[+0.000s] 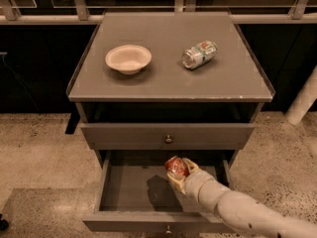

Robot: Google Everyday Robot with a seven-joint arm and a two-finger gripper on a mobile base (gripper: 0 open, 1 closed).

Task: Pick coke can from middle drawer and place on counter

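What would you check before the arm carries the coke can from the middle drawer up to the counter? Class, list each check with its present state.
1. Hand shut on the coke can: ok.
2. Coke can lifted off the middle drawer floor: ok, its shadow lies apart below it.
3. Clearance past the upper drawer front: cannot tell; the can sits close under it.
4. Bare spot on the counter: ok, there is free surface in front of the bowl and the green-and-white can.
5. Coke can upright for placing: not ok, it is tilted.
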